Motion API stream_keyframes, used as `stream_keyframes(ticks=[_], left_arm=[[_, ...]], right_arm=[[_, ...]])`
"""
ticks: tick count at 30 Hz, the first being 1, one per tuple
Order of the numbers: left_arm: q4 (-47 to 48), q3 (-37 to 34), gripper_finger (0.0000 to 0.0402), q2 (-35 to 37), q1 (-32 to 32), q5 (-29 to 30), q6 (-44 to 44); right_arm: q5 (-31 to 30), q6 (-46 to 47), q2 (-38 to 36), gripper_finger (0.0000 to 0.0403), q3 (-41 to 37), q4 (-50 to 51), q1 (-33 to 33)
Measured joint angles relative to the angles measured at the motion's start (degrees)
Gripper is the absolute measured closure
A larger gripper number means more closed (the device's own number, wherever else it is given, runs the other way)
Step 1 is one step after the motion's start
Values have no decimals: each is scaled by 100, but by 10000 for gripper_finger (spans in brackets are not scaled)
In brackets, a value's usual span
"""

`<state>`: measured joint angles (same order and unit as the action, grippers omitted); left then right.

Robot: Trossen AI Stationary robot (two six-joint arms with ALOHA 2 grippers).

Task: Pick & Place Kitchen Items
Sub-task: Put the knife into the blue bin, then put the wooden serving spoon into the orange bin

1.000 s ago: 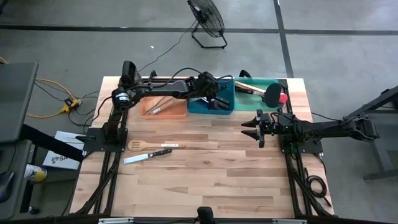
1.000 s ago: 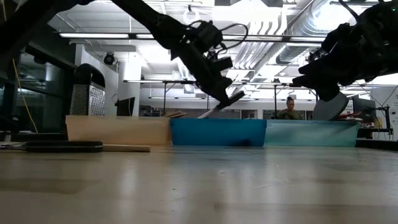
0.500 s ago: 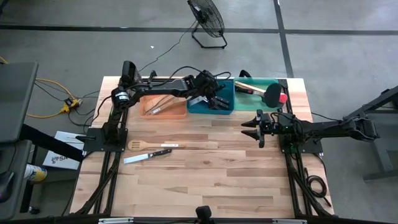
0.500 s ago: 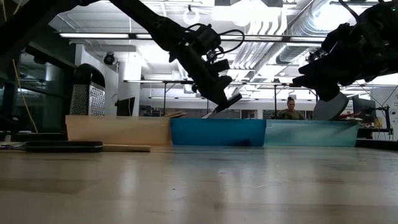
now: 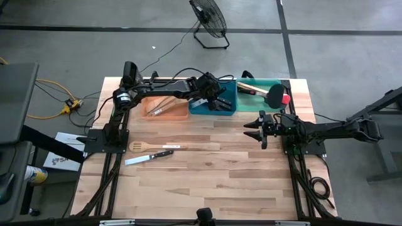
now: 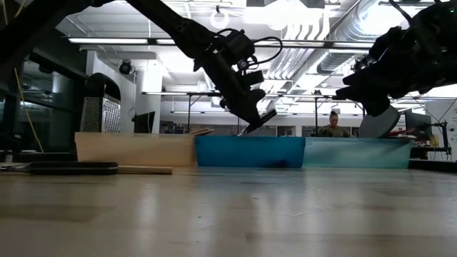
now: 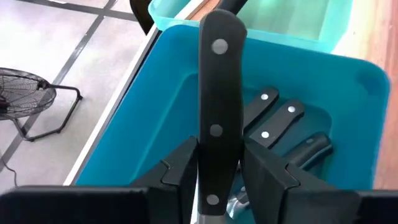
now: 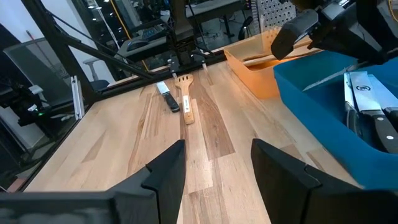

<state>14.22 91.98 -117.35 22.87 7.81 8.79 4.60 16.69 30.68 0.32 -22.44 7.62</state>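
Note:
My left gripper point(image 5: 213, 99) hangs over the blue bin point(image 5: 196, 108), shut on a black-handled knife point(image 7: 217, 93) with three rivets. Several more black-handled knives point(image 7: 273, 118) lie on the bin's floor. A wooden slotted spoon point(image 5: 147, 147) and another knife point(image 5: 149, 157) lie flat on the table at the left. My right gripper point(image 5: 253, 130) waits open above the table at the right, and the right wrist view shows nothing between its fingers point(image 8: 165, 174). My left gripper pinches the knife's handle near its blade end point(image 7: 214, 186) between its two fingers, one on each narrow edge, the riveted face turned to the wrist camera. The fingers slant down from the table's left. The knife is being lowered into the bin, tilted, its blade point(image 6: 248, 128) sloping down.
An orange bin point(image 5: 166, 107) with wooden utensils stands left of the blue one. A green bin point(image 5: 267, 88) to its right holds turners with a black head point(image 5: 275, 94) and a red one point(image 5: 286, 99). Bare wood lies toward the near edge.
My left gripper has rolled a little where it hangs over the blue bin. The knife has turned with it and is being lowered into the bin.

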Motion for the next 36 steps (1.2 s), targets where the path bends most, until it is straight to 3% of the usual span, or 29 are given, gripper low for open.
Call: stream_keyframes(ticks=[22, 30, 36], left_arm=[[323, -4, 277, 203, 0, -7, 143], [1969, -1, 277, 956, -11, -244, 144], [3977, -2, 277, 1533, -200, -398, -6]], right_arm=[[0, -1, 2, 229, 0, 0, 0], [2, -2, 1, 229, 0, -2, 0], [2, -2, 1, 229, 0, 0, 0]])
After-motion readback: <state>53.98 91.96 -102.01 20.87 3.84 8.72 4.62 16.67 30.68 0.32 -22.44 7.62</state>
